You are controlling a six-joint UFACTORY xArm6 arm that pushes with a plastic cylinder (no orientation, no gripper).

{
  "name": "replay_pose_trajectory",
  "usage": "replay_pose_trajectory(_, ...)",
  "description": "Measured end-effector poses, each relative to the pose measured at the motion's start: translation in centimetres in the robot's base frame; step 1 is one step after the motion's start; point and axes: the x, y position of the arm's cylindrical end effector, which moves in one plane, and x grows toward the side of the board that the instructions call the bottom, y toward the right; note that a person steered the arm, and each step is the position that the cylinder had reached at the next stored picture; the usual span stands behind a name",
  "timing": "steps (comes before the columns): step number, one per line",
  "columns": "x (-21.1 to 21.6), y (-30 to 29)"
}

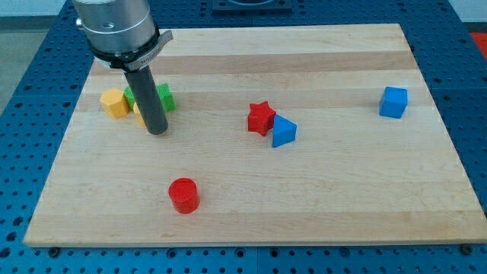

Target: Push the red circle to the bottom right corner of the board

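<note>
In the camera view, my tip point(156, 131) is resting on the board point(319, 205) in its left part, about midway between the top and bottom edges, and there is no pincer to speak of: the arm is ending in a plain dark rod, so nothing is open, closed or holding anything. The tip is sitting just beside a small cluster of blocks, with a yellow block point(115, 102) to the view's left of it and a green block point(161, 97) showing behind the rod; a sliver of another yellow piece seems to be peeking out at the rod's edge, though its shape is hidden. The red circle point(183, 195) is lying near the bottom edge, left of the middle, and it is lying below the tip and slightly to the view's right, well apart from it. Being round, it has no long axis to mind. The target corner is far off to the view's right, so I judge the tip needs to come round to the circle's left side before pushing rightwards along the bottom edge. A red star point(261, 118) and a blue triangle point(283, 132) are touching near the centre, and a blue cube point(393, 101) is sitting by the right edge; none appears to be blocking that path. The board is pale smooth wood, lying on a blue perforated table point(23, 144).
</note>
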Motion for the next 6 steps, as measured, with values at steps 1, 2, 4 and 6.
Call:
replay_pose_trajectory(1,0.8,0.0)
replay_pose_trajectory(2,3.7,-0.4)
replay_pose_trajectory(4,11.2,-2.6)
replay_pose_trajectory(6,13.9,2.2)
